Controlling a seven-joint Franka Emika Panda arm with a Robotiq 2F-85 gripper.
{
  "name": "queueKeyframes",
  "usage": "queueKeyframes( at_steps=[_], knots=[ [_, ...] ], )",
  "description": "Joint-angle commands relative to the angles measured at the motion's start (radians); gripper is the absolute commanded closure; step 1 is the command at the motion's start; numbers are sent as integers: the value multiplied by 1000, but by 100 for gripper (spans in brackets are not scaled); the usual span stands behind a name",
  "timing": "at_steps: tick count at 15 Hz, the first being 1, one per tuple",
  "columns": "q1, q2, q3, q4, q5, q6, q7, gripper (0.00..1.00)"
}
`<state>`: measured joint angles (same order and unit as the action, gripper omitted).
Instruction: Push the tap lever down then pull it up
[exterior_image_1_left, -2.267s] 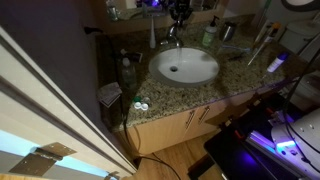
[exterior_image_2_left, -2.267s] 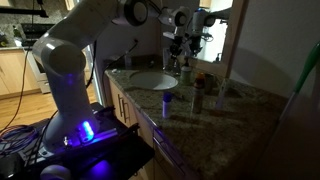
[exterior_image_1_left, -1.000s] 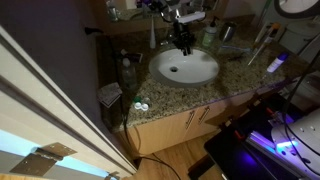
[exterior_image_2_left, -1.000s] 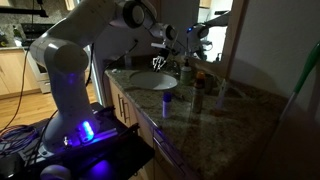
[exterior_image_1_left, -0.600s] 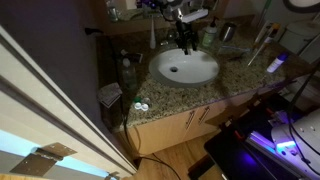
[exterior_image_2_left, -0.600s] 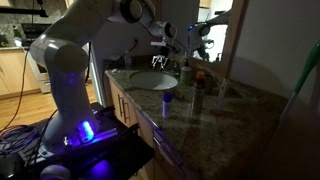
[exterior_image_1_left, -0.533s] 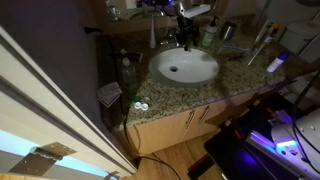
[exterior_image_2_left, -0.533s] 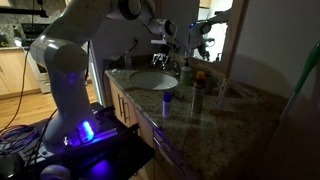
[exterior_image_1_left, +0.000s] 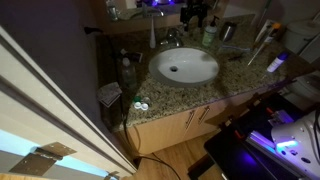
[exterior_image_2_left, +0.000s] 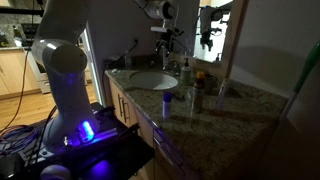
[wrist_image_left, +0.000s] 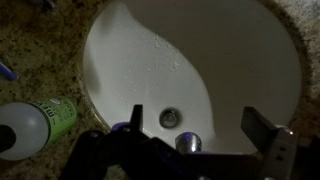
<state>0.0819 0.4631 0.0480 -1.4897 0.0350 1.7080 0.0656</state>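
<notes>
Granite bench (exterior_image_1_left: 240, 80) runs across the frame with wood cabinet doors (exterior_image_1_left: 190, 120) below. At far left in an exterior view a clear bottle (exterior_image_1_left: 125, 70) stands near the bench edge. A white stick (exterior_image_1_left: 153, 35) stands upright at the back, just beside the tap. The tap lever (exterior_image_1_left: 173, 36) sits on top of the small chrome faucet behind the white oval basin (exterior_image_1_left: 185, 67); too small to tell if it is up or down. The claw (exterior_image_1_left: 192, 11) hangs above and behind the tap, apart from the lever and touching nothing. A green bottle (exterior_image_1_left: 209, 35) stands right of the faucet. In an exterior view the white arm (exterior_image_2_left: 60, 70) stands at left and the claw (exterior_image_2_left: 166, 38) hangs above the basin (exterior_image_2_left: 152, 80). In the wrist view the green bottle (wrist_image_left: 35, 125) lies at left on the granite, the basin (wrist_image_left: 190, 50) fills the middle with its drain (wrist_image_left: 170, 118), and the claw (wrist_image_left: 198, 125) has its jaws spread wide and empty, one finger (wrist_image_left: 262, 128) at right. A shiny chrome piece (wrist_image_left: 188, 142) shows low between the jaws; cannot tell if it is the lever.
</notes>
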Motion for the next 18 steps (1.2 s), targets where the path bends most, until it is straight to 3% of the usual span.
queueKeyframes(
  at_steps=[1,6,9,11,12,14,18],
  knots=[
    [1,35,-1,33,7,-4,19,0],
    [-29,190,14,162,197,121,77,0],
    [-24,244,1,199,229,225,154,0],
    [-18,268,-7,218,224,280,198,0],
    [-19,238,0,179,206,247,168,0],
    [-18,255,-1,197,206,268,190,0],
    [3,250,-32,205,138,199,244,0]
  ],
)
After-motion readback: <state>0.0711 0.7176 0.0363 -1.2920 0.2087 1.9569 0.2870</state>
